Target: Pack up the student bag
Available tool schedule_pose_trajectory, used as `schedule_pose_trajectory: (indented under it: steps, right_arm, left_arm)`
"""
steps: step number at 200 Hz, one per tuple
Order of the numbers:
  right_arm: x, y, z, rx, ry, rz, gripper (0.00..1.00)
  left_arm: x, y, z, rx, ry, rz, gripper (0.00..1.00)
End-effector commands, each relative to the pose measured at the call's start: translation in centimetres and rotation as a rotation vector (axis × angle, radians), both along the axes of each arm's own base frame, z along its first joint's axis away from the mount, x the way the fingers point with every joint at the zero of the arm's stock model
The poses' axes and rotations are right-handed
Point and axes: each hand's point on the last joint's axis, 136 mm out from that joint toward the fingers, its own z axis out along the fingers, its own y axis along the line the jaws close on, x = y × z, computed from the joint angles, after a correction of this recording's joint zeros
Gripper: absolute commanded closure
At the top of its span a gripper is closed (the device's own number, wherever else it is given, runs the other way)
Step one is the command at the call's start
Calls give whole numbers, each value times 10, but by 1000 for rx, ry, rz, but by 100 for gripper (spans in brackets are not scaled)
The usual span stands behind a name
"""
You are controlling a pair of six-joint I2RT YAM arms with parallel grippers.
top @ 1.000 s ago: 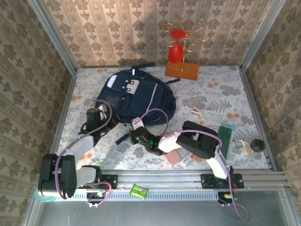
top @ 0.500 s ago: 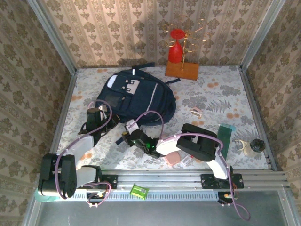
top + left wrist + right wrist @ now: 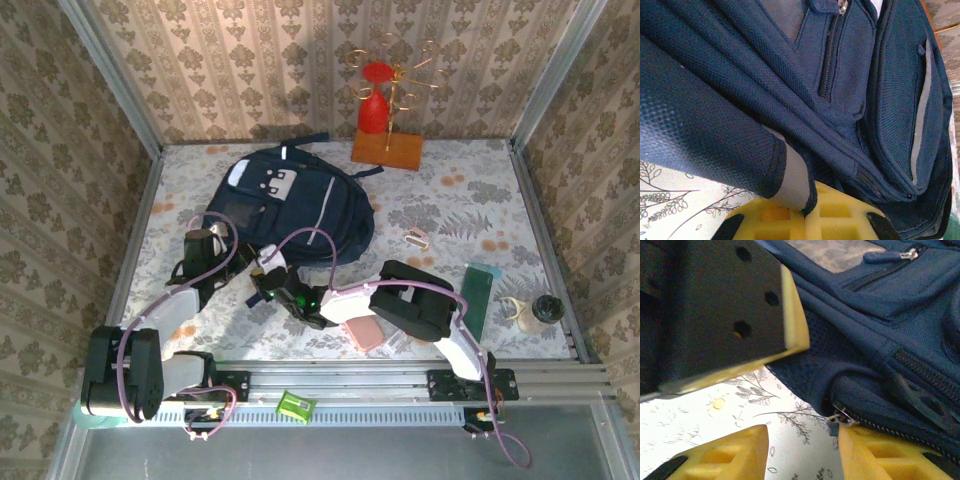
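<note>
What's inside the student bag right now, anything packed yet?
Hidden: navy fabric covers the inside of the student bag, lying on the table. Its outside shows a zipper pull at the near edge, by the open right gripper.

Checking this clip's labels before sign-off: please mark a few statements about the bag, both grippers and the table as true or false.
1. The left gripper is closed on a fold of the student bag. True.
2. The right gripper is clamped shut on the zipper pull. False: its jaws stand apart, and the pull sits in the gap close to one finger.
3. The student bag lies against the right edge of the table. False: it lies in the left rear part.
4. A red object stands on a wooden base at the back of the table. True.
</note>
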Motion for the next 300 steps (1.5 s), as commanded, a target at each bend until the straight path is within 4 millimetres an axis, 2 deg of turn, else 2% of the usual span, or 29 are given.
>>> schedule_pose_trajectory:
  steps: [1, 42, 123, 145, 173, 192, 209, 259, 300]
  right_arm:
    - [10, -11, -16, -35, 18, -69, 58]
    - [11, -13, -26, -16, 42, -92, 62]
    - [30, -8, -12, 31, 12, -85, 66]
    - [31, -4, -7, 52, 17, -67, 72]
    - [30, -5, -11, 57, 33, -64, 85]
    - [29, -11, -13, 60, 47, -74, 95]
    - [25, -17, -17, 67, 69, -87, 100]
    - [16, -46, -27, 126, 164, -163, 100]
    - [13, -66, -26, 162, 223, -219, 100]
  left_arm:
    - [10, -7, 26, -9, -92, -33, 100]
    - [11, -7, 25, -9, -90, -32, 100]
    - [11, -7, 23, -11, -86, -32, 100]
    - [11, -7, 23, -12, -86, -31, 100]
    - [11, -7, 22, -11, -86, -32, 100]
    - [11, -6, 22, -7, -84, -30, 100]
    - [11, -6, 21, -5, -84, -30, 100]
    - [11, -4, 19, 11, -81, -26, 100]
    - [11, -1, 18, 35, -84, -24, 100]
